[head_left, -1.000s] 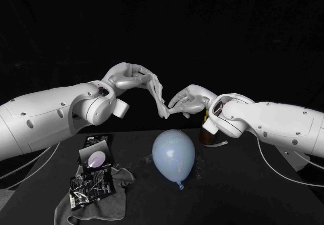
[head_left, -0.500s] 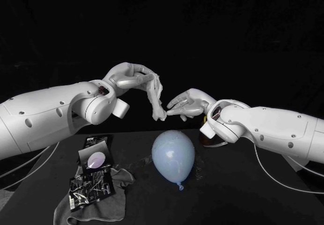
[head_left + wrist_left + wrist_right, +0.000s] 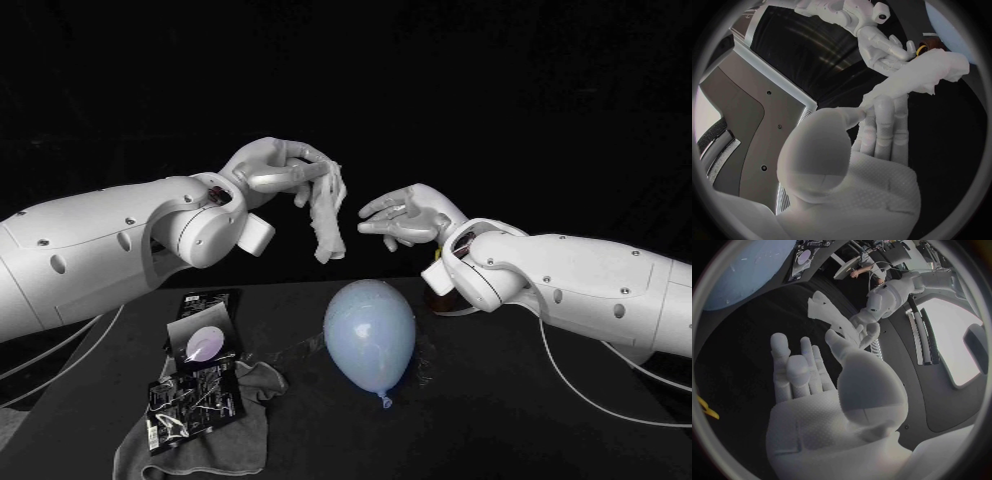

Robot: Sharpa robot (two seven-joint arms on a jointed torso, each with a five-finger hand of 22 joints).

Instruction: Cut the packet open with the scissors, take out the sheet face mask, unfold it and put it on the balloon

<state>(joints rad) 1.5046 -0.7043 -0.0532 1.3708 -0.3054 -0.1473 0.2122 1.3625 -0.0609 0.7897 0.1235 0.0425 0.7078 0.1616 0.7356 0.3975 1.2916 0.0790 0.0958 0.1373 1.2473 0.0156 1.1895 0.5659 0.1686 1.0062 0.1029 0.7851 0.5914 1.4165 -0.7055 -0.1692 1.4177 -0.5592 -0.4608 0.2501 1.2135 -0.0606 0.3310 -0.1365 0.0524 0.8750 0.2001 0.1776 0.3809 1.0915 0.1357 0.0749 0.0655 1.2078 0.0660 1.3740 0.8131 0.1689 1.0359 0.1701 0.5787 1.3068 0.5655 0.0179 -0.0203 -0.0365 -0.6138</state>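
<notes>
Face mask [image 3: 329, 225]: white sheet, bunched and not yet unfolded, pinched in the left robot hand [image 3: 274, 165] and hung above the balloon [image 3: 371, 333], presumably raised so it can be spread. Right robot hand [image 3: 408, 215]: empty, fingers apart, near the mask. Balloon laid on the table [image 3: 505, 400]; packet [image 3: 202, 335] and grey cloth [image 3: 216, 440] set aside, no obstruction judged.

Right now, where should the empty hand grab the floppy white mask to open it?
Probably its loose bottom end. The sheet face mask hangs as a folded strip from the left hand, so that end is free. The empty right hand is beside it and could pinch it from the robot's right.
</notes>
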